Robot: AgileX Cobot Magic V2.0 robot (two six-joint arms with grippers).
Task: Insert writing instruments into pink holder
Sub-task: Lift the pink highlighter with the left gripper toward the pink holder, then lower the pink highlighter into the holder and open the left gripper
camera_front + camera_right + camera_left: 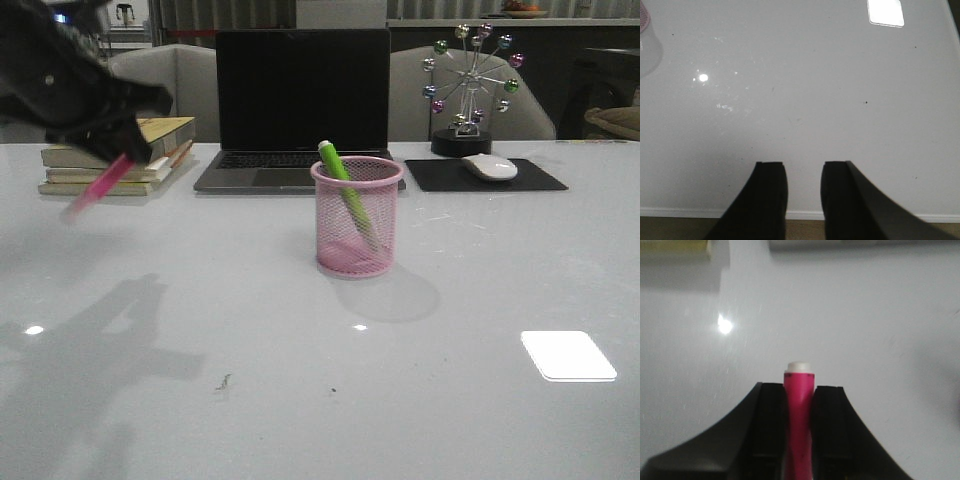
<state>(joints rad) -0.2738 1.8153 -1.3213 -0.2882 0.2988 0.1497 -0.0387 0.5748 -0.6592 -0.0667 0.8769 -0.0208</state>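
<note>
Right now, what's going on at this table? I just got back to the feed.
The left pincer is shut on the pink marker, holding it tilted in the air at the left side of the table, in front of the stack of books. The green marker already leans inside the pink holder, which stands in front of the laptop. The right pincer is open and empty over bare table.

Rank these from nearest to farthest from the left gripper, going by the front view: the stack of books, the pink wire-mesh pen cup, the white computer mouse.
1. Stack of books: right behind the left gripper, at far left.
2. Pink wire-mesh pen cup: table centre, with the lime green marker in it.
3. White computer mouse: on the black mouse pad, back right.
</note>
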